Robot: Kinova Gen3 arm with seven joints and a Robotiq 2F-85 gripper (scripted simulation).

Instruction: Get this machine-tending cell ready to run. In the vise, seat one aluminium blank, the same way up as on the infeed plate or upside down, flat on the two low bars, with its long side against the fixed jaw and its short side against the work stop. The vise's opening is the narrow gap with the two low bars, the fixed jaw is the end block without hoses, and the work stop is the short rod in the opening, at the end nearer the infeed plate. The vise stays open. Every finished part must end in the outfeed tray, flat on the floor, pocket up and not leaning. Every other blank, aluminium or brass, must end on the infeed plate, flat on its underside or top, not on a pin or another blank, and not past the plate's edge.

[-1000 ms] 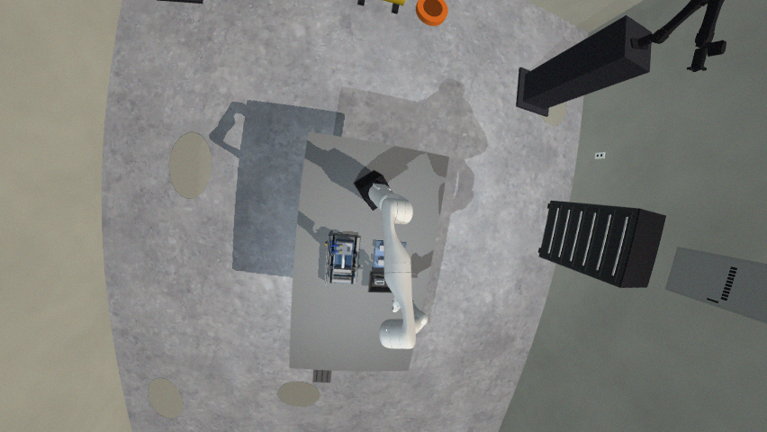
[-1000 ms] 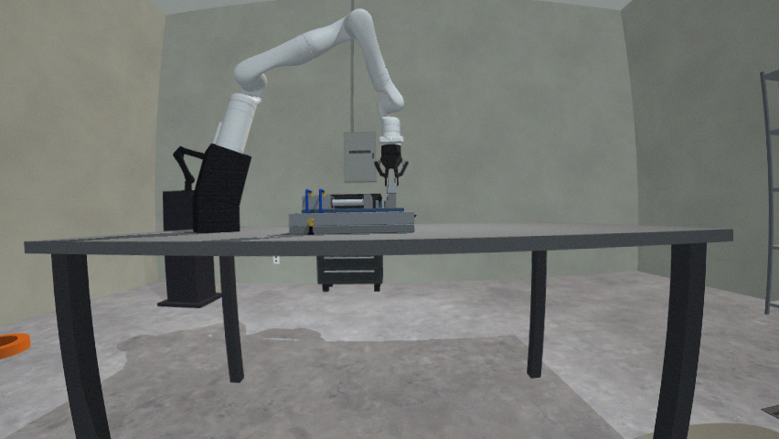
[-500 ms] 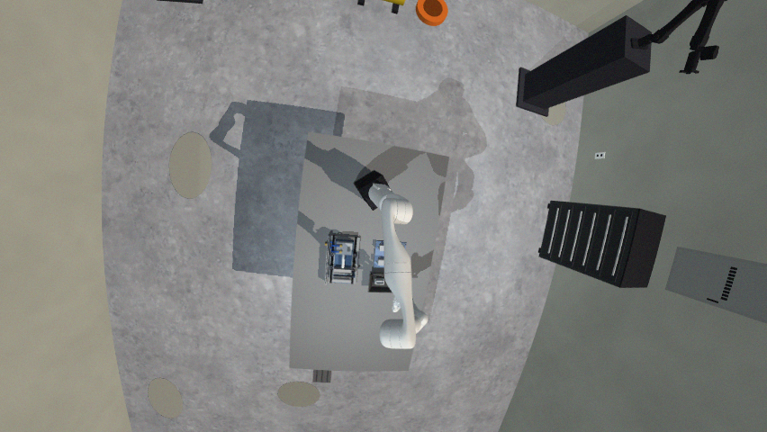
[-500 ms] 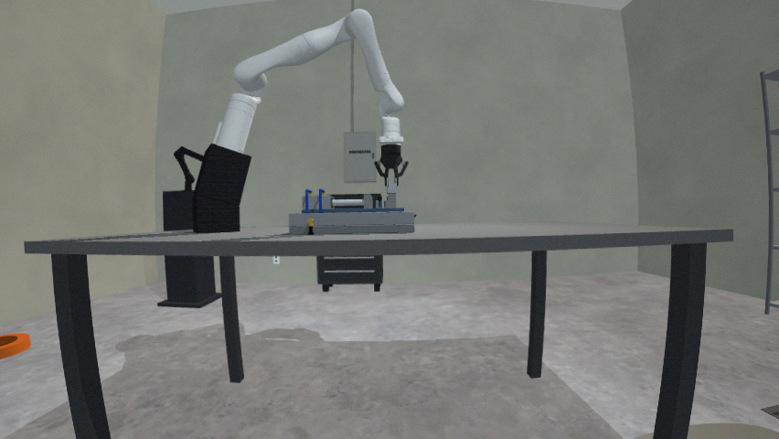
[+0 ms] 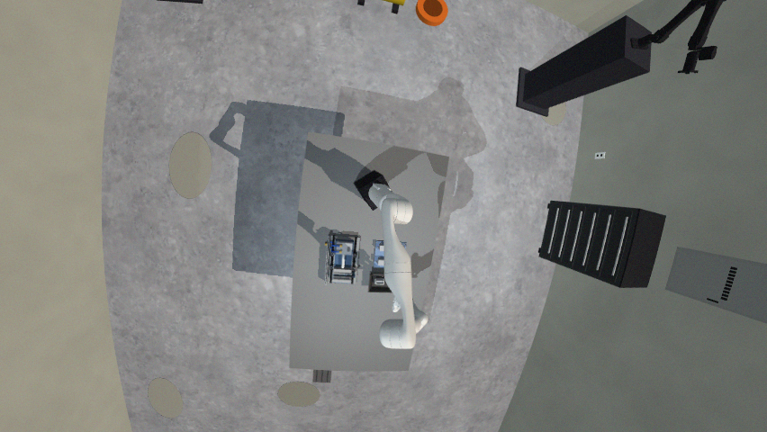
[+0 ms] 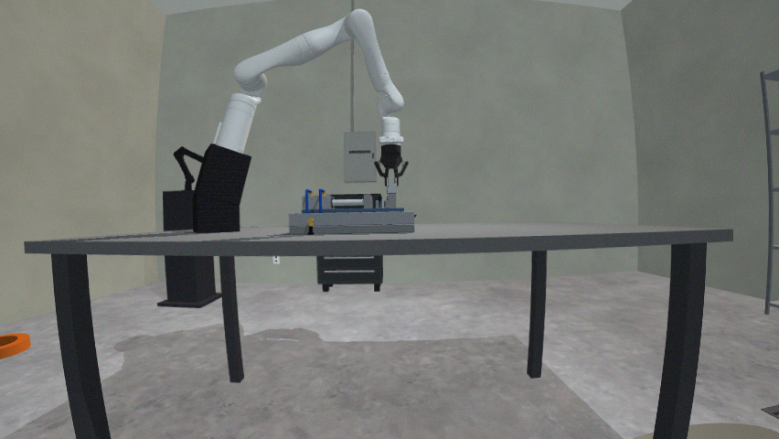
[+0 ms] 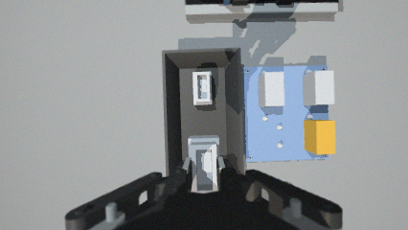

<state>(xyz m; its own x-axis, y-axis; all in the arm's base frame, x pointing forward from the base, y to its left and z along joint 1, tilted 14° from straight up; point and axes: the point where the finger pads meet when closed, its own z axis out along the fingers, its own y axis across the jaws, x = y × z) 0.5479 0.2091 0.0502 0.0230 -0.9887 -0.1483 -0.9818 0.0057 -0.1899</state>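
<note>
In the wrist view my gripper (image 7: 204, 166) is shut on a grey finished part (image 7: 205, 162) with a pocket, held over the near end of the dark outfeed tray (image 7: 203, 110). A second finished part (image 7: 202, 87) lies pocket up on the tray floor at the far end. To the right, the blue infeed plate (image 7: 286, 112) carries two aluminium blanks (image 7: 272, 88) (image 7: 319, 87) and a brass blank (image 7: 320, 136). The vise (image 7: 263, 9) shows partly at the top edge. In the side view the gripper (image 6: 391, 179) hangs above the fixtures.
The arm's black base (image 6: 219, 187) stands at the table's left. The vise (image 5: 340, 256) sits beside the infeed plate and tray (image 5: 380, 265) in the overhead view, clear of the arm. A black drawer cabinet (image 5: 598, 242) stands off the table.
</note>
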